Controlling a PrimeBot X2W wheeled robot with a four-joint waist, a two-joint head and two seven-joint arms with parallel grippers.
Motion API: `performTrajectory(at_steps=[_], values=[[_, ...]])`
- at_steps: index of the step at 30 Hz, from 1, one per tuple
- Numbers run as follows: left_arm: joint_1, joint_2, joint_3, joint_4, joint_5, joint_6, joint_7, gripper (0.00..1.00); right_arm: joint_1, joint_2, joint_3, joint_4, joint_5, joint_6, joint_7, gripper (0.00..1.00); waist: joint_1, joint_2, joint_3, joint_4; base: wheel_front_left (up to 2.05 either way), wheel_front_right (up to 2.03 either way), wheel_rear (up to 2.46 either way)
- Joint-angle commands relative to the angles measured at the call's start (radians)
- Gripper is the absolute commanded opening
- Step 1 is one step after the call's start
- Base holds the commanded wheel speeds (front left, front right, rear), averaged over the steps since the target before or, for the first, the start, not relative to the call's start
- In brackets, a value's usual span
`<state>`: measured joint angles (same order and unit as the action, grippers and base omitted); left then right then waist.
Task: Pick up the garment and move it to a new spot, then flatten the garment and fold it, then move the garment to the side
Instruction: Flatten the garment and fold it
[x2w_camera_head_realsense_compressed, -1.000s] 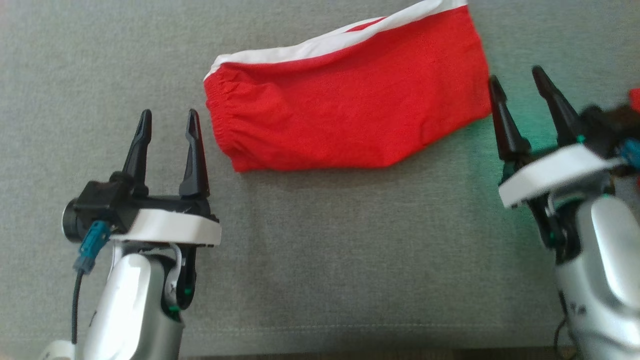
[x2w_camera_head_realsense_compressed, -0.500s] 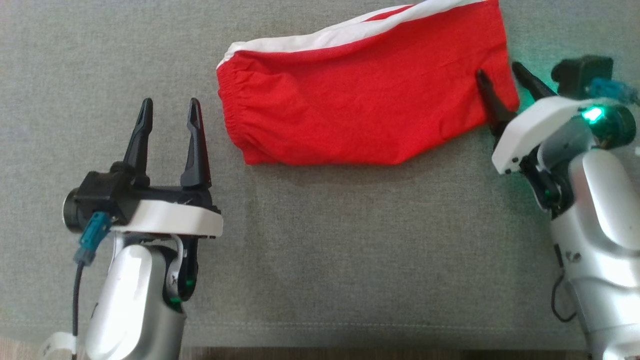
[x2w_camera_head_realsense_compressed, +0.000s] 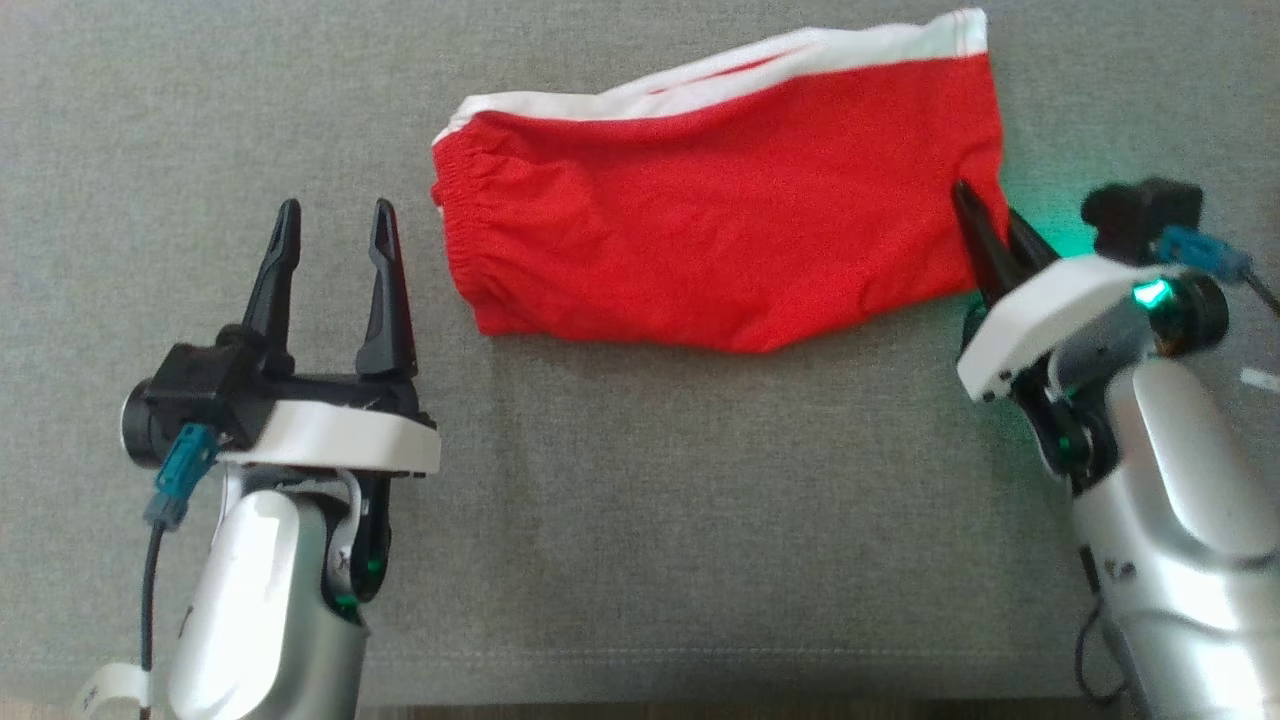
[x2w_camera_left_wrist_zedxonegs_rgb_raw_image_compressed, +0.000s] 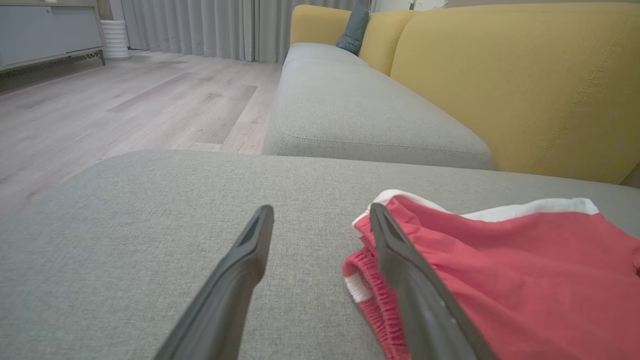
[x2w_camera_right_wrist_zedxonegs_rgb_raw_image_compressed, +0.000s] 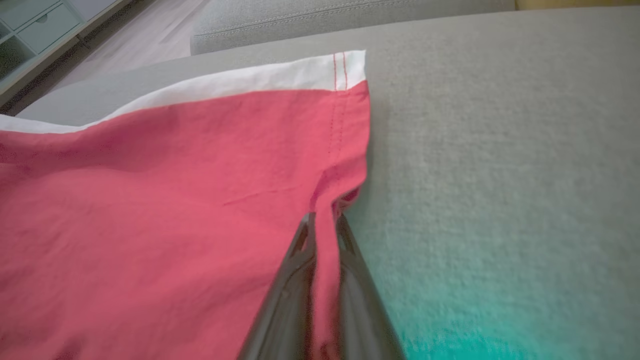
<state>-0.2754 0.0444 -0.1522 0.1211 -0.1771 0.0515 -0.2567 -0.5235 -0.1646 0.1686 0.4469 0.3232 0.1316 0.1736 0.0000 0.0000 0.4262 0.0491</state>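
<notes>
Right wrist view shows right pincer (x2w_camera_right_wrist_zedxonegs_rgb_raw_image_compressed: 325, 222) nipping garment (x2w_camera_right_wrist_zedxonegs_rgb_raw_image_compressed: 175, 200) hem.

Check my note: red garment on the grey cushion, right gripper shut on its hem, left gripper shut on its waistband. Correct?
One error: the left gripper is open beside the waistband, holding nothing, as the head view shows. The red garment does lie on the grey cushion, right gripper shut on its hem.

Soft even daylight, faint green glow.
</notes>
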Motion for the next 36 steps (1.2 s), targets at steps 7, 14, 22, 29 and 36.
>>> performTrajectory(at_steps=[7,14,22,29,36], values=[[0.009,0.009,0.032,-0.024,0.014,-0.004,-0.005,1.0,0.128,0.023,-0.048,-0.092,-0.005,-0.001,-0.03,0.0,0.0,0.0,-0.036,-0.019,0.0,0.0,0.0],[0.025,0.008,0.024,-0.02,0.017,-0.01,-0.005,1.0,0.19,0.03,-0.092,-0.125,-0.007,-0.001,-0.044,0.0,0.0,0.0,-0.063,-0.023,0.0,0.0,0.0],[0.037,0.007,0.01,-0.014,0.013,-0.01,-0.005,1.0,0.187,0.028,-0.093,-0.158,-0.015,-0.001,-0.051,0.0,0.0,0.0,-0.097,-0.018,0.0,0.0,0.0],[0.045,0.006,-0.006,-0.007,0.004,-0.011,-0.005,1.0,0.107,0.063,0.078,-0.261,-0.011,-0.001,0.002,0.0,0.0,0.0,-0.131,-0.007,0.0,0.0,0.0],[0.047,0.006,-0.022,-0.003,0.0,-0.012,-0.005,1.0,0.04,0.101,0.275,-0.254,0.04,-0.001,0.014,0.0,0.0,0.0,-0.148,0.018,0.0,0.0,0.0]])
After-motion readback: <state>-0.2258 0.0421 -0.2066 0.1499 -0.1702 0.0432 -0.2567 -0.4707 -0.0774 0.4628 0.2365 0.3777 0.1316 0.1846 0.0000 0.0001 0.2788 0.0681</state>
